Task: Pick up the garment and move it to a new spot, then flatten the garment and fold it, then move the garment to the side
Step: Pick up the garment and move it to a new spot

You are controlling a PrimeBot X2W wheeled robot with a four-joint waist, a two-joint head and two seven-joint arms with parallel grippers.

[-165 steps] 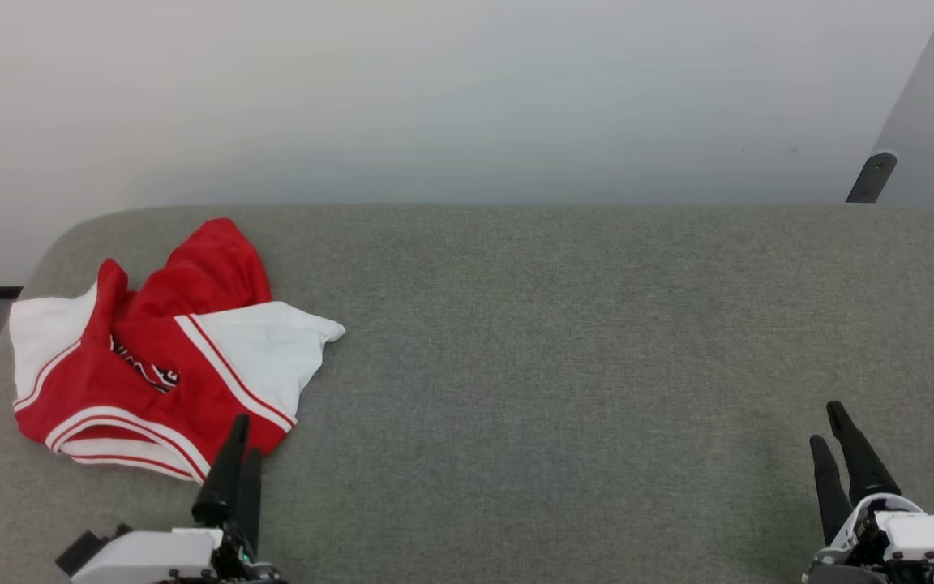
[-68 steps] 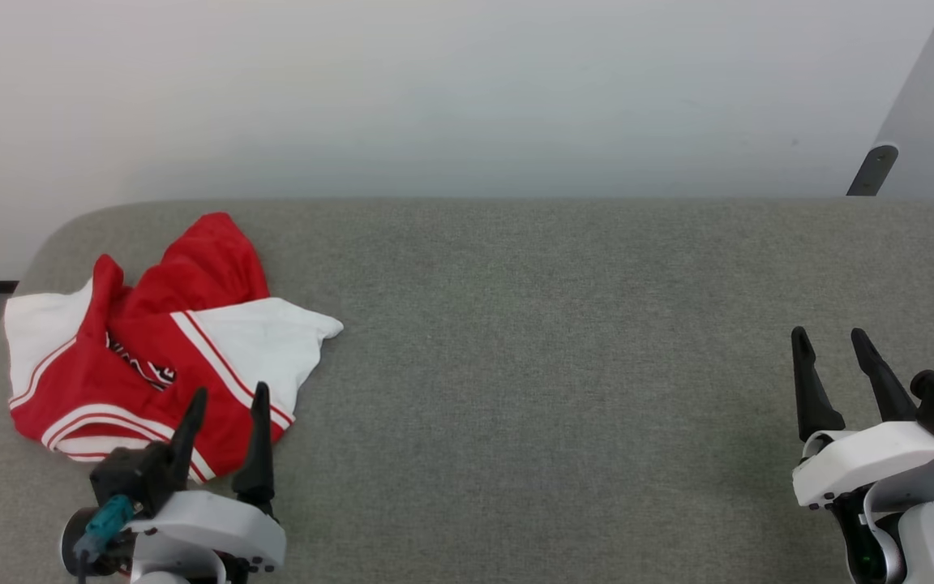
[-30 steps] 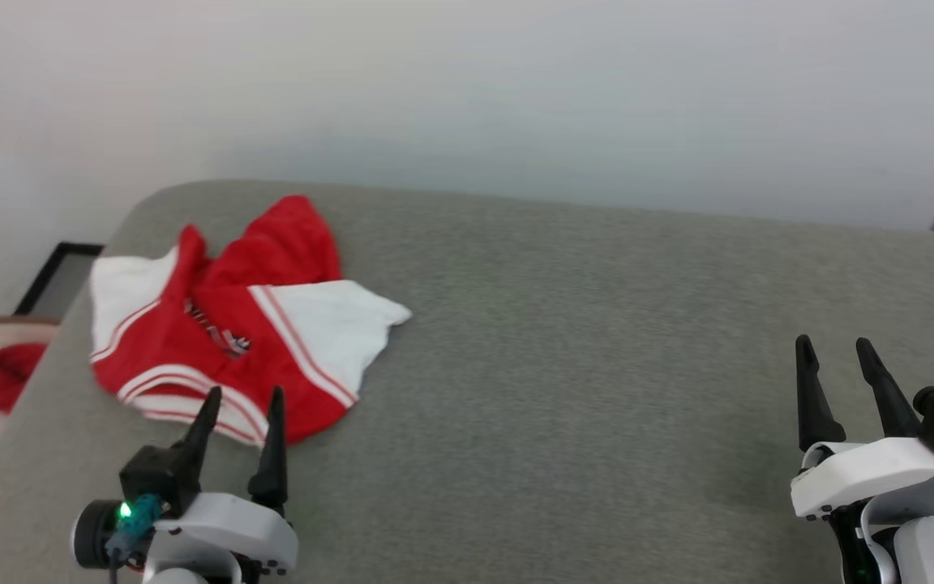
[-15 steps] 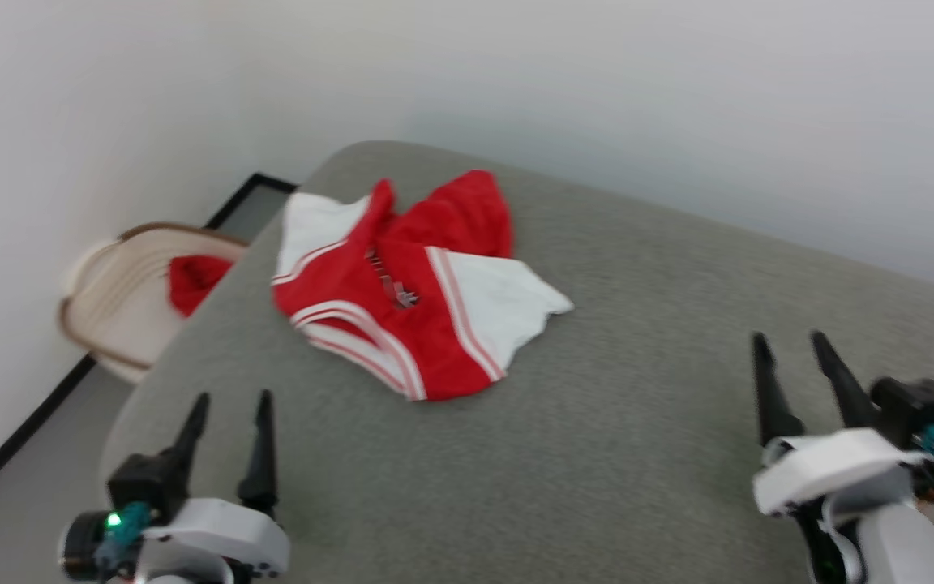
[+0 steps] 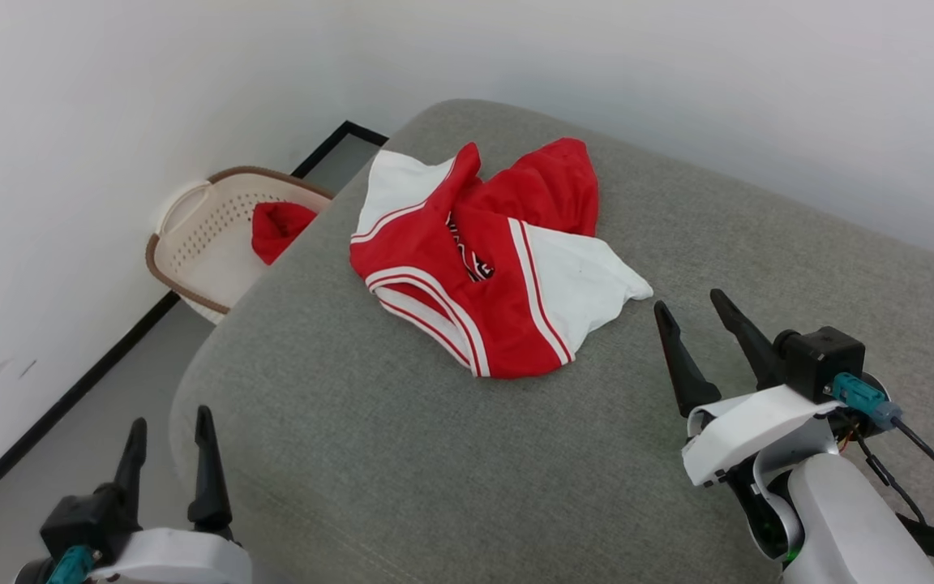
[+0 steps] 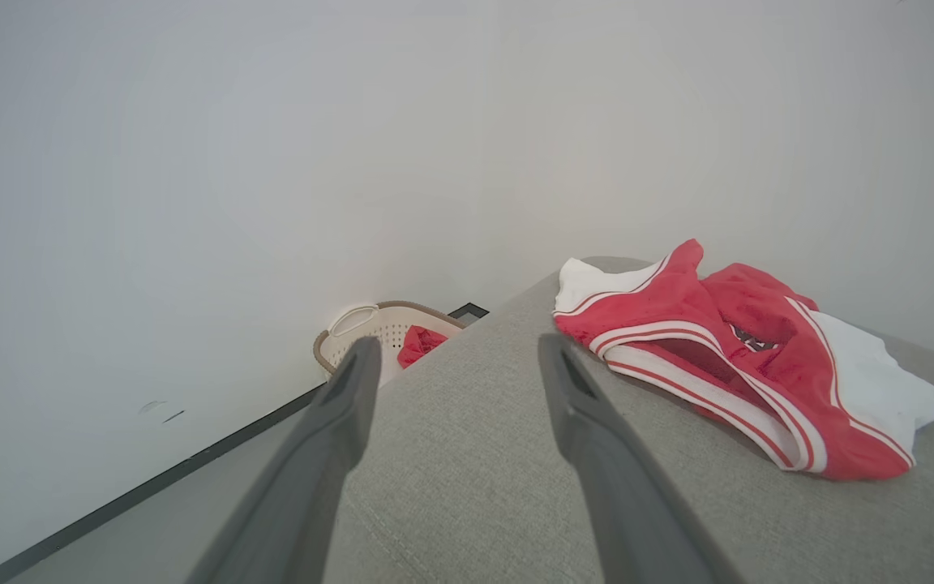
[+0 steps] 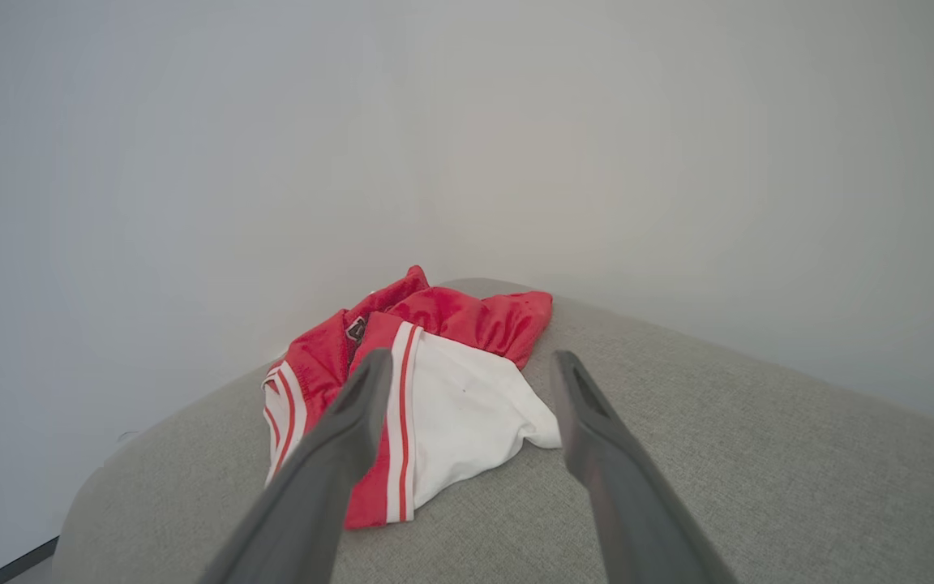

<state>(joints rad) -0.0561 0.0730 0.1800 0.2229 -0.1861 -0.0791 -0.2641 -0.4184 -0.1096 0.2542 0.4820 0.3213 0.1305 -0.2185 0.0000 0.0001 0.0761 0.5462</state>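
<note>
Grey woven cushioned surface [image 5: 402, 454] with a rounded corner: holding what?

Holding a crumpled red jersey-style garment [image 5: 499, 243] with white sleeves and red-white striped trim, near the far left corner. Close to the left edge, yet fully on the fabric.

And past that edge?

Dropping to a pale grey floor [image 5: 118, 381]. Down there, a cream perforated plastic basket [image 5: 199, 243] against the white wall [image 5: 53, 146], with a small red scrap [image 5: 276, 227] inside.

Room to move?

Plenty. Bare grey fabric in front of the garment and to its right, out to the frame's border.

Where for the left gripper [image 5: 171, 415]?

Low at the near left, straddling the rounded edge in the head view, one finger over floor and one over fabric. Fingers wide apart, holding nothing, well apart from the garment.

And the right gripper [image 5: 688, 300]?

Just beside the tip of the white sleeve, over bare fabric. Fingers spread wide, empty, not touching cloth.
</note>
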